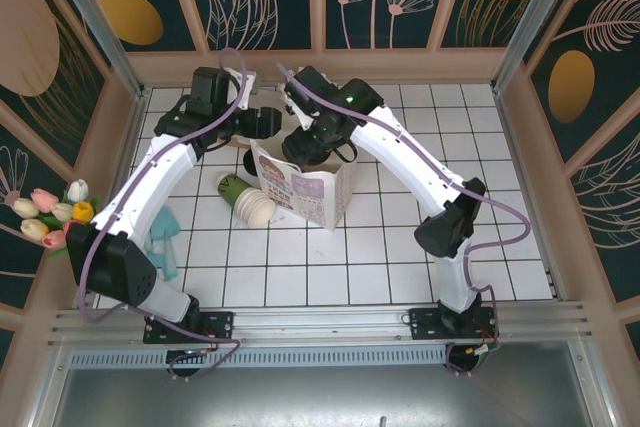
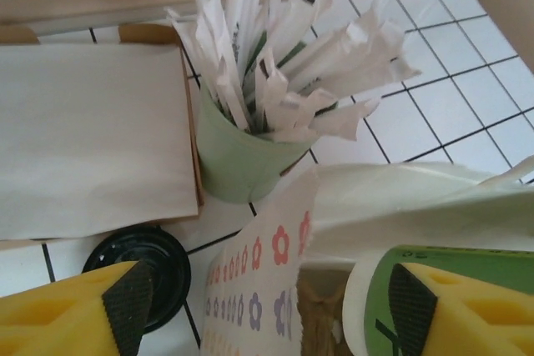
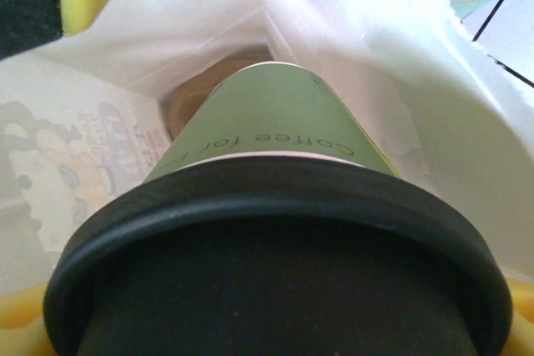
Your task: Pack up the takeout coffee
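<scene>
Right tool (image 1: 318, 145): clamped on takeout coffee (image 3: 275, 114), yellow pads (image 3: 18, 327) either side of black lid (image 3: 275, 281), cup pointing down into mouth of white paper bag (image 3: 367, 64). Left tool (image 2: 269, 306): spread wide, flower-printed bag rim standing between jaws. Just beyond: pale-green holder (image 2: 238, 164) upright, stuffed with wrapped straws (image 2: 275, 47). Left of holder: flat pale paper (image 2: 92, 139), loose lid (image 2: 150, 268) on tiles. Near bag on tabletop (image 1: 400, 267): cream cup stack (image 1: 252, 205) lying on side.
</scene>
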You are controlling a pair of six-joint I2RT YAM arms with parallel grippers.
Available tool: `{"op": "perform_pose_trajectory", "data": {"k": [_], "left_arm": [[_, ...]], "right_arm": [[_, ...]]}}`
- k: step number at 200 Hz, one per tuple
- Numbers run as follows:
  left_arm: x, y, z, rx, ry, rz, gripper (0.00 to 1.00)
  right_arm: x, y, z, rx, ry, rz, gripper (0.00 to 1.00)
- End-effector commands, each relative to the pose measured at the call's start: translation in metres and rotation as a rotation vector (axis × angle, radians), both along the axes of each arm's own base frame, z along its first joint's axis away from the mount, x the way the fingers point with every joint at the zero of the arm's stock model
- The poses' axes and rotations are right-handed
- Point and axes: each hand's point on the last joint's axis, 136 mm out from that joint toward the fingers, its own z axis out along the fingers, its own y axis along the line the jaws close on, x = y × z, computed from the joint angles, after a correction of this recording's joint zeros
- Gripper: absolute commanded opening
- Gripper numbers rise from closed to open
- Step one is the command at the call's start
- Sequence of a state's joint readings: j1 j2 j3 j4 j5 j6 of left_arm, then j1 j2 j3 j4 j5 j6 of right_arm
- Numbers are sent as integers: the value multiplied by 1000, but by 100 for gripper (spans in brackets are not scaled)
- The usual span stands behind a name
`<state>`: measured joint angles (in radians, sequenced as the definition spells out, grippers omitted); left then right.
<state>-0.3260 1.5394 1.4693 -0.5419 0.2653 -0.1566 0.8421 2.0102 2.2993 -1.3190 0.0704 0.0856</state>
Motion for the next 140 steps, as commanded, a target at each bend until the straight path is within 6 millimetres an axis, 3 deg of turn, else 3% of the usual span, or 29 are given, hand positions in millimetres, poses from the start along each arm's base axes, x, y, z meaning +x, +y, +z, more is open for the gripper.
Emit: {"op": "perform_pose_trajectory", "data": {"k": [1, 50, 75, 103, 140], "left_arm": [[2, 4, -9, 53, 31, -4, 62], [3, -7, 2, -1, 10, -44, 23], [1, -14, 0, -15, 32, -73, 9], [3, -23, -5, -9, 52, -112, 0], [-2, -46, -11, -14, 77, -227, 0]], "right_arm": [[2, -3, -8, -21, 16, 21, 58], [-15, -15, -26, -71, 80, 6, 57], [-27, -16, -27, -58, 123, -12, 57], [-44, -12, -28, -21, 196, -28, 56], [-60, -2, -31, 18, 267, -34, 55]]}}
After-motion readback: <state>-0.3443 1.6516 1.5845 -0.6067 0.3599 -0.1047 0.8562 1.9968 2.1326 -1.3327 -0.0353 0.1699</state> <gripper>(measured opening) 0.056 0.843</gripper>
